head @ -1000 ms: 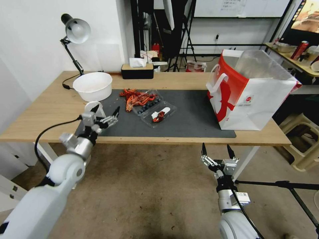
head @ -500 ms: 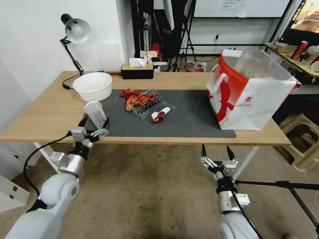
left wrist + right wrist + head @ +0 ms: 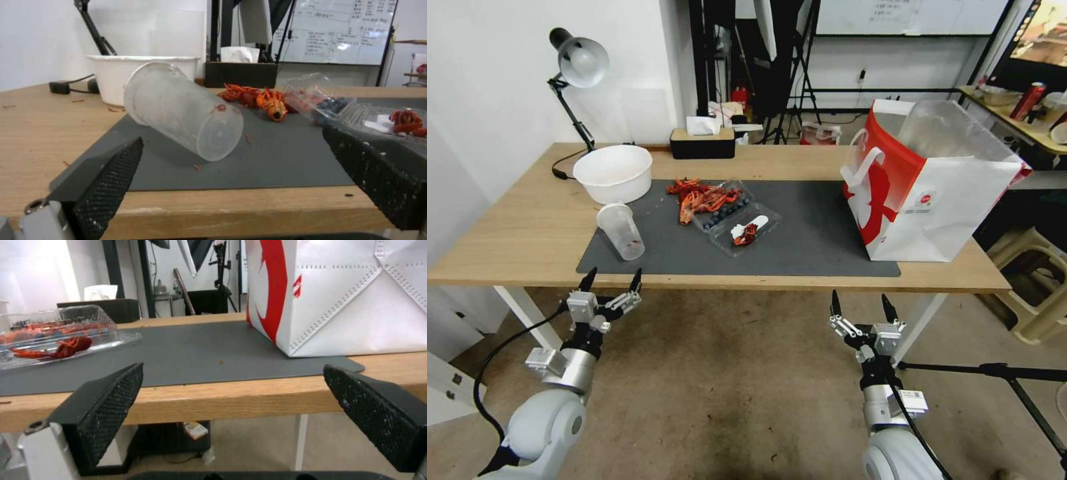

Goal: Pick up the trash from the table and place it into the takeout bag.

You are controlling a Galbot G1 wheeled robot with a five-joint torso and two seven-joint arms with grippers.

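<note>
Below the table [image 3: 527, 227] edge, both grippers hang wide open and empty.
Bag [image 3: 940, 193] stands upright at right of frame on the mat [image 3: 820, 233]; bowl [image 3: 613, 172] upper left; trays [image 3: 735, 217] and shells [image 3: 700, 195] at centre; the cup [image 3: 620, 231] lies tipped on the mat's left edge, just above the left gripper [image 3: 612, 283]. Right gripper [image 3: 860, 303] sits lower centre-right.
</note>
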